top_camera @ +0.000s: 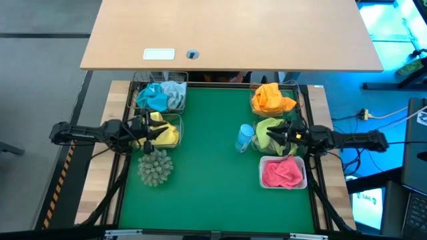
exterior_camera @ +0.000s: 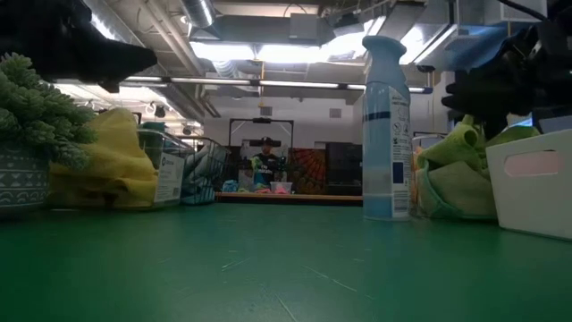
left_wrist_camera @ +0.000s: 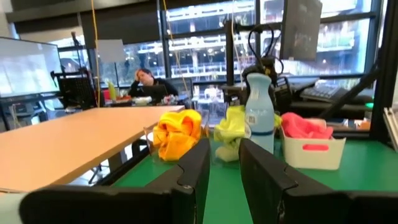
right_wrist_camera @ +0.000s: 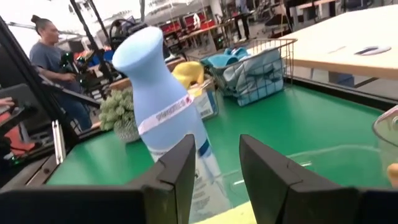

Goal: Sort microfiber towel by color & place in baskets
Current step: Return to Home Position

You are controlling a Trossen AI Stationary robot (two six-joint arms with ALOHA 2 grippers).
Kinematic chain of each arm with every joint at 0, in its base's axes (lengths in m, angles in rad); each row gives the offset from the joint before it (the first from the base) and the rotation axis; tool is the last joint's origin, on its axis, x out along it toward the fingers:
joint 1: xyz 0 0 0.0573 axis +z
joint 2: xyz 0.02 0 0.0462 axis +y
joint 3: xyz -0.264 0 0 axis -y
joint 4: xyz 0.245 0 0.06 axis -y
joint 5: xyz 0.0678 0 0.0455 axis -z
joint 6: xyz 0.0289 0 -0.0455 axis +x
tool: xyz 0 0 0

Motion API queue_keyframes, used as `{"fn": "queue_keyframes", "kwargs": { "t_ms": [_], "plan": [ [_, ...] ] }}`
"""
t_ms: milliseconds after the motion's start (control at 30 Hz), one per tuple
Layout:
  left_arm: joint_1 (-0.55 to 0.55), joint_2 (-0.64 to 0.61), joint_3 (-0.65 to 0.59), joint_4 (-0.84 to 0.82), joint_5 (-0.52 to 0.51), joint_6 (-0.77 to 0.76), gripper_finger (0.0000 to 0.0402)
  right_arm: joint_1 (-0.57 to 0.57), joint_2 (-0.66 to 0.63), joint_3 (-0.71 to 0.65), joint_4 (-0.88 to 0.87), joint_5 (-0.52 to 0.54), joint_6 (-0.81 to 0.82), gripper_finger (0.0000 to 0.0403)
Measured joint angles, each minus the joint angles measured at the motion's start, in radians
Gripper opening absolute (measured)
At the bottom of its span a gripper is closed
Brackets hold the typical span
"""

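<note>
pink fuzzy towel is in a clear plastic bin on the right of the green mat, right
No: the pink fuzzy towel lies in a white plastic bin, not a clear one, on the right of the green mat. The high view shows it.

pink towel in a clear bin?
No, the pink towel lies in the white bin.

Light blue towel (top_camera: pixel 156 97) and yellow towel (top_camera: pixel 165 131) lie crumpled in left-side bins (top_camera: pixel 179 119). Orange towel (top_camera: pixel 272 98), light green towel (top_camera: pixel 267 128) and pink towel (top_camera: pixel 281 172) fill right-side bins (top_camera: pixel 262 181).
</note>
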Motion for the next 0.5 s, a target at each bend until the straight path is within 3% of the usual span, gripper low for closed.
{"fn": "queue_keyframes", "kwargs": {
  "t_ms": [267, 500],
  "plan": [
    [0.0, -0.1, 0.0, 0.0, 0.0, 0.0, 0.0082, 0.002, -0.084, 0.0, 0.0, -0.006, 0.0, 0.0127],
    [0.0, -0.104, 0.0, 0.001, 0.0, 0.0, 0.0082, 0.002, -0.086, 0.0, -0.001, -0.008, 0.0, 0.0127]
  ]
}}
